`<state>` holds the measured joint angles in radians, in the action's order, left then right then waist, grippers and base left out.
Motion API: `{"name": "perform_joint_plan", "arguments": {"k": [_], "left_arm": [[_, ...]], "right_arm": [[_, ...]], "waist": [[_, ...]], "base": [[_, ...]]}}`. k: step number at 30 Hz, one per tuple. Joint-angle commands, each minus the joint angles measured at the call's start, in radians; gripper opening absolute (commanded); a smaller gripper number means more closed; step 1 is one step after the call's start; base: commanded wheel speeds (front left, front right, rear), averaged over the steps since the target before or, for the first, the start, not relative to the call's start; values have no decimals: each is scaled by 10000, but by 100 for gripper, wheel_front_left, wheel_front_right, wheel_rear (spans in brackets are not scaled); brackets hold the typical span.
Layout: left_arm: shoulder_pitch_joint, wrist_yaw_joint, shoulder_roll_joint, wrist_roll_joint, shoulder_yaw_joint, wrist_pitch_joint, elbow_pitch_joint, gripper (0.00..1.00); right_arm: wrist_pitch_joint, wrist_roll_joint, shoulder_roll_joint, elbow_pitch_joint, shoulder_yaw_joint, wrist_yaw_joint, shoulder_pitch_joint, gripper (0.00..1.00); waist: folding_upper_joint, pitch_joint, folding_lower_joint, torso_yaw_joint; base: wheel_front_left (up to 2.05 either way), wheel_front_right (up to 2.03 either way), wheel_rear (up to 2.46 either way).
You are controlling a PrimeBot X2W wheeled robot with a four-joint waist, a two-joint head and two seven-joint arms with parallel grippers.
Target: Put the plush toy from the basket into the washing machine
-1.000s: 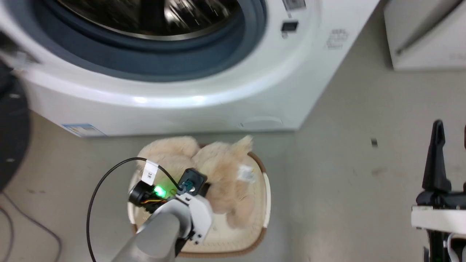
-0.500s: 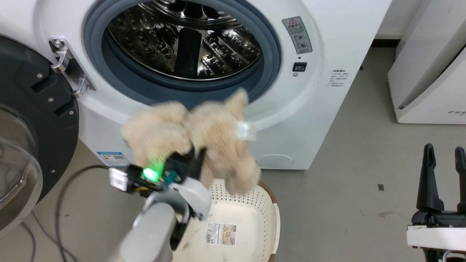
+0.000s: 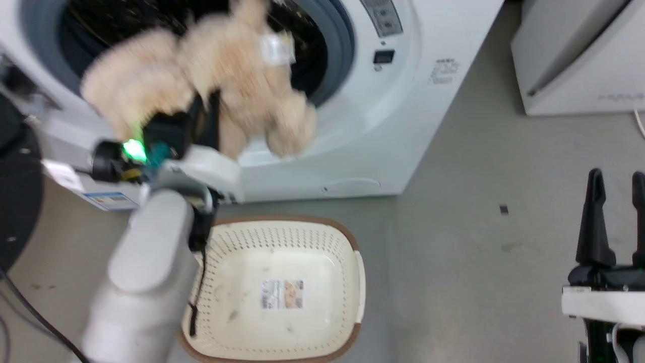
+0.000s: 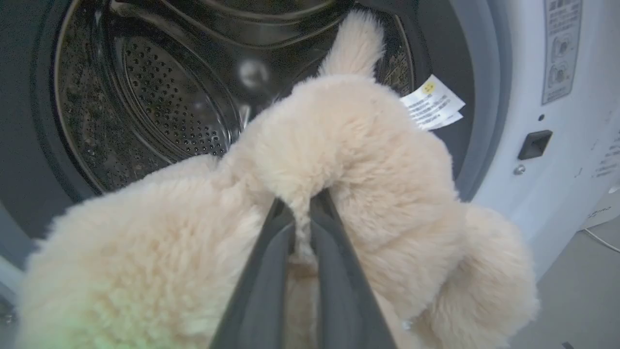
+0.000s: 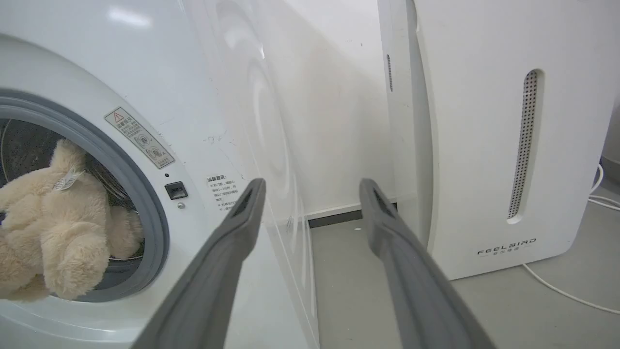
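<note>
— White painted metal: the washing machine [image 3: 413,116], the biggest thing. It stands directly ahead of the left gripper [image 4: 301,203], and its round opening with the grey ring faces the fingers. Behind the ring, past the fingertips, is the shiny steel drum [image 4: 160,97].

— And what is in front of the right gripper [image 5: 312,186]?

— A second white appliance [image 5: 484,145], tall, with a narrow strip of holes. It stands ahead of that gripper and to the right of its fingers. The side wall of the washing machine is to their left.

— Where is the basket [image 3: 277,237]?

— On the grey floor [image 3: 478,252], below the left gripper and partly under its pale forearm. It is well apart from the right gripper.

— And the plush toy [image 4: 339,160]?

— Out of the basket. It hangs from the left gripper at the mouth of the round opening, its fur bulging on both sides of the fingers and above them. In the right wrist view the toy shows inside the grey ring. How deep it reaches, I cannot tell.

— How do the grippers stand?

— On the left one, the two dark fingers are pressed almost together, with a thin fold of fur pinched between them. On the right one, the fingers are wide apart and touch nothing.

— Any small things?

— A white tag [image 4: 431,102] sticks out of the toy, above the left fingertips and to their right. A label sticker [image 3: 282,294] lies on the bottom of the basket.
</note>
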<state>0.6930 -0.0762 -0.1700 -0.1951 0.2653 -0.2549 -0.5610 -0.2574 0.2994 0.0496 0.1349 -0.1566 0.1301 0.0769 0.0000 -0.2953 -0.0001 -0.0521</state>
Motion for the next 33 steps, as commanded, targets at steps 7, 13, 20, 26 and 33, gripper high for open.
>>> {"name": "perform_joint_plan", "arguments": {"k": [7, 13, 20, 26, 33], "left_arm": [[2499, 367, -726, 135, -739, -68, -838, 0], [4501, 445, -1320, 282, -1097, -68, -1597, 0], [6740, 231, -2036, 598, -1227, -68, -2595, 0], [7879, 263, -2341, 623, -1270, -68, -3319, 0], [8067, 131, -2391, 769, -1181, -68, -3466, 100]], "right_arm": [[-44, 497, 6, 150, 87, 6, 996, 100], [-44, 883, 6, 199, 85, 6, 1595, 100], [-44, 1282, 6, 230, 126, 6, 2027, 100], [-44, 1497, 6, 282, 202, 6, 2240, 100], [-44, 1521, 6, 285, 211, 6, 2322, 100]], "waist": [[0, -2385, 1, -1342], [0, -3687, 1, -1961], [0, -4767, 1, -2485], [0, -5284, 1, -2682], [0, -5422, 1, -2552]], "base": [[0, 0, 0], [0, 0, 0], [0, 0, 0], [0, 0, 0], [0, 0, 0]]}}
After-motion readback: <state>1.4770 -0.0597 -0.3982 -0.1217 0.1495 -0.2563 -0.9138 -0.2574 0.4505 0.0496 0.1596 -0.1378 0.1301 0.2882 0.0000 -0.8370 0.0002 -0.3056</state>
